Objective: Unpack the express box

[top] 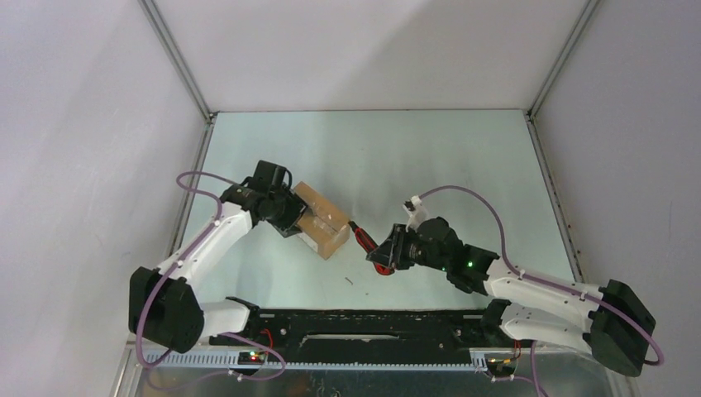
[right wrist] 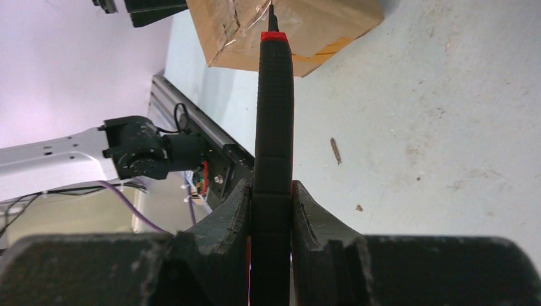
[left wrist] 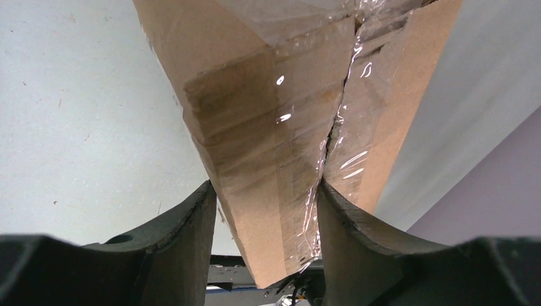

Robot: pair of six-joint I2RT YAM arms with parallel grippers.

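Note:
The express box (top: 324, 222), a brown carton sealed with clear tape, lies left of centre on the pale table (top: 430, 157). My left gripper (top: 294, 217) grips its left end. In the left wrist view both fingers press on the box (left wrist: 268, 121), one on each side, and the tape along the seam looks split; the gripper (left wrist: 265, 191) is shut on it. My right gripper (top: 383, 253) holds a red-and-black knife (top: 362, 237) pointing at the box's right end. In the right wrist view that gripper (right wrist: 272, 191) clamps the knife handle (right wrist: 274, 121), with the blade tip at the box (right wrist: 319, 25).
Grey walls with metal corner rails (top: 178, 62) enclose the table on three sides. A black rail (top: 355, 324) runs along the near edge between the arm bases. A small speck of debris (right wrist: 335, 150) lies on the table near the knife.

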